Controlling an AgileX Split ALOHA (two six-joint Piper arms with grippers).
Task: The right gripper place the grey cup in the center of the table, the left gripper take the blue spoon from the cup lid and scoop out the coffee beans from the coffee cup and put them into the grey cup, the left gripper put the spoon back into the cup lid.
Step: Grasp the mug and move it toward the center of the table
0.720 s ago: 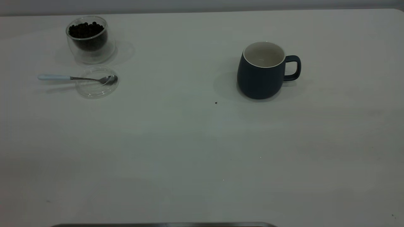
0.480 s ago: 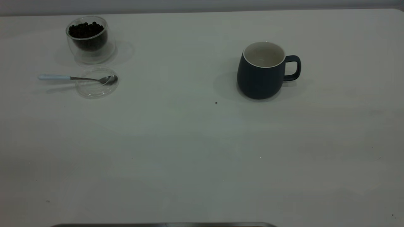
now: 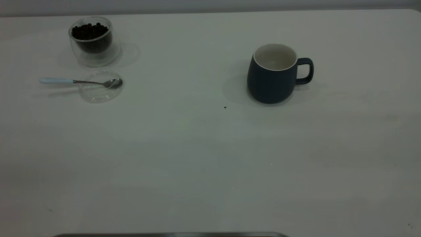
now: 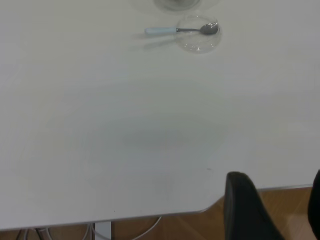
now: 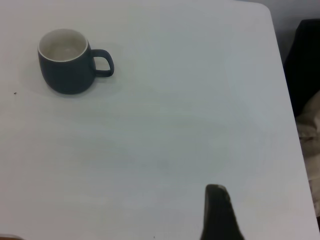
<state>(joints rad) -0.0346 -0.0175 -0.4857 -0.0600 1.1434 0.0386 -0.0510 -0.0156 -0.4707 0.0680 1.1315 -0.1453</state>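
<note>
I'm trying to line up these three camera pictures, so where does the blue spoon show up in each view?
Exterior view: the blue spoon lies at far left, bowl in the cup lid, handle sticking out leftward, just in front of the coffee cup.
Left wrist view: the spoon sits near the top edge, right of centre, bowl in the lid.
Right wrist view: not in it.
Shared landmark: the lid under the spoon's bowl.
</note>
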